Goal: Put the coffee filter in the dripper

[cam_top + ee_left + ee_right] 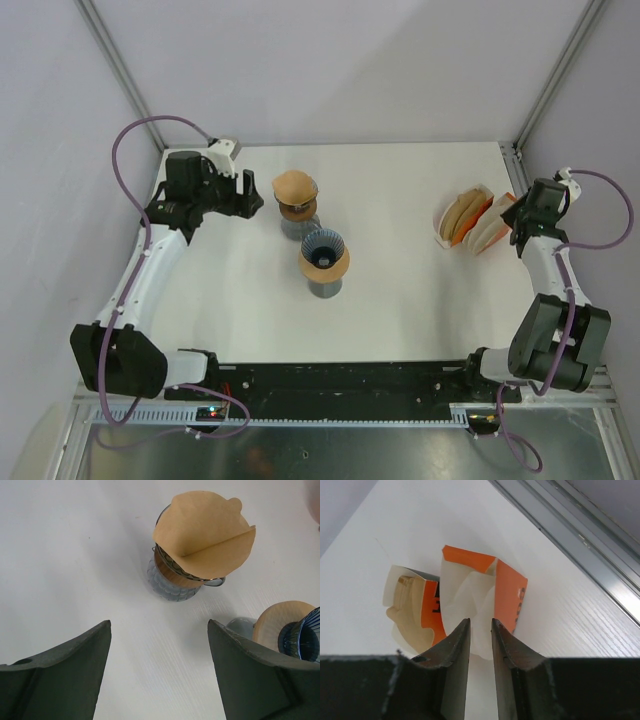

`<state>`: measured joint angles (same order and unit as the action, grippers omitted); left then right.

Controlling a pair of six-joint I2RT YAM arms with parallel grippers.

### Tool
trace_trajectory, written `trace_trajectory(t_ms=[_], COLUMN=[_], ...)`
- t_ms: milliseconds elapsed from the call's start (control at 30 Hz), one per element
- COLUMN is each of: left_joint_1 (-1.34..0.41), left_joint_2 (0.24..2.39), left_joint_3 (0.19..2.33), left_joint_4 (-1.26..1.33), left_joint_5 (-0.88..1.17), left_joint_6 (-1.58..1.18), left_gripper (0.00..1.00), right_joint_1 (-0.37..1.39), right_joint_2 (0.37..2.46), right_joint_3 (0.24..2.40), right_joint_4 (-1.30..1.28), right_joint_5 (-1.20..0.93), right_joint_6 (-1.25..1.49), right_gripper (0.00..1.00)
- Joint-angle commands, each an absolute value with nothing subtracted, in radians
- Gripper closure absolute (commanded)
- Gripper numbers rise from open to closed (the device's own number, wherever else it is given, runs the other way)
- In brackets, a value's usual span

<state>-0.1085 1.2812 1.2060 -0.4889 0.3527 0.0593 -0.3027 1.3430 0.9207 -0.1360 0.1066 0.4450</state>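
White surface, pale walls, aluminium frame. Coffee filter: brown, folded, tilted across far dripper rim, broad face up, long axis left-right. Left end effector: spread, empty. Right end effector: nearly pressed together at orange packet; grip cannot be told.

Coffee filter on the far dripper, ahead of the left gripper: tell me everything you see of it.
The coffee filter is tan paper, folded flat into a fan with one crease and a small tab on its edge. It lies tilted across the rim of the dripper, unopened, not seated inside. The left gripper stands open, clear of it.
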Motion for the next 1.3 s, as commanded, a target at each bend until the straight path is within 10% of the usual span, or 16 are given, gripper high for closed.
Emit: trace_trajectory(t_ms=[0, 1267], left_joint_1=[-0.098, -0.083], left_joint_2=[1.286, 1.287], left_joint_3=[1.204, 1.199], left_joint_4=[-0.464, -0.460], left_joint_5=[0.374, 0.373], left_joint_6=[0.046, 0.038], left_gripper=[0.18, 0.18], right_joint_1=[-0.307, -0.298], right_joint_2=[1.375, 1.581], right_joint_3=[0.996, 1.046], right_joint_4=[-0.075, 0.010], right_joint_5=[0.074, 0.050], right_joint_6=[0.462, 0.590], right_gripper=[0.72, 0.75])
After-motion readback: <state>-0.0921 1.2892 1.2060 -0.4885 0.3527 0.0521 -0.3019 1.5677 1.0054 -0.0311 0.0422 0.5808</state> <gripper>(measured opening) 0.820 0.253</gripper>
